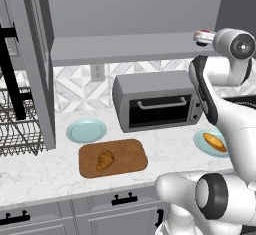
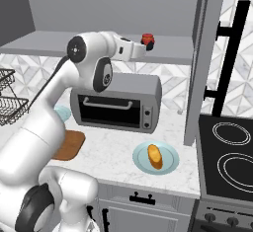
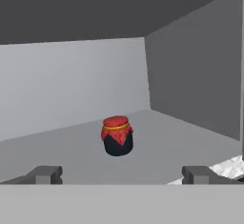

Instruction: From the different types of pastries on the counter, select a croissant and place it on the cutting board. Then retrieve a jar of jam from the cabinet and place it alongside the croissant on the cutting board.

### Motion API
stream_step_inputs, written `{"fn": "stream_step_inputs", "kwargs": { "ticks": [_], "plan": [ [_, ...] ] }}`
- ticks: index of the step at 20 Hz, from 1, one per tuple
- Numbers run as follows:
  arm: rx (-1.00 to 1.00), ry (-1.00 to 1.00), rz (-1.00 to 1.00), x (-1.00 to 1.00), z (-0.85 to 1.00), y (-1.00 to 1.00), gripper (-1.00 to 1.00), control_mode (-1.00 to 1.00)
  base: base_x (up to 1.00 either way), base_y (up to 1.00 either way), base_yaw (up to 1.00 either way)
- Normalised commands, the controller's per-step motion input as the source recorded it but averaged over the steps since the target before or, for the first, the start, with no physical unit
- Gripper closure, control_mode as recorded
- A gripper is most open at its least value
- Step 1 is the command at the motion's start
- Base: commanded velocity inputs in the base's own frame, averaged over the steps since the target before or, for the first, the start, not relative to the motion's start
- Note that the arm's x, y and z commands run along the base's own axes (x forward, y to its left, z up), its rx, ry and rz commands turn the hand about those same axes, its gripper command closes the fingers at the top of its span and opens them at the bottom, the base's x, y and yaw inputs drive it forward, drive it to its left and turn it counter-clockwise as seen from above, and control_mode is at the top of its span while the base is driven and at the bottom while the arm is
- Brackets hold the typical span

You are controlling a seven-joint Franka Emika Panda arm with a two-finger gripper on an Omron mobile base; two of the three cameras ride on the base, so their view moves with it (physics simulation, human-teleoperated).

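Simulated kitchen, arm raised to the open cabinet (image 1: 130,49). The gripper (image 3: 121,174), its two dark square fingertips spread wide and holding nothing, faces the jar of jam (image 3: 116,136), a squat dark jar with a red cloth-like lid tied by a yellow band. The jar stands upright on the flat matte grey shelf (image 3: 157,147), apart from the fingertips and near the back corner; from the right base view it sits just beyond the hand (image 2: 147,40). Below, on the white grey-veined marble bench (image 1: 45,171), the ridged golden-brown croissant (image 1: 105,159) lies on the reddish-brown wooden cutting board (image 1: 130,161), a rounded rectangle. A bare round light blue plate (image 1: 86,130) lies just behind the board. A second blue plate (image 2: 170,162) carries the longer orange-yellow pastry (image 2: 154,156). A boxy grey toaster oven (image 1: 155,100) with a dark glass door stands between the plates.
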Motion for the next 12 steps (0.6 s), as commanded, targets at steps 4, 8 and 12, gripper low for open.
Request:
{"fn": "stream_step_inputs", "kwargs": {
  "ticks": [4,8,12],
  "plan": [
    [-0.12,0.0,0.0,0.38,-0.02,0.0,-1.0,-1.0,0.0,0.0,0.0],
    [0.0,0.02,0.0,0.32,-0.2,0.0,-1.0,-1.0,0.0,0.0,0.0],
    [0.0,0.08,0.0,0.57,-0.05,-0.05,-1.0,-1.0,0.0,0.0,0.0]
  ]
}}
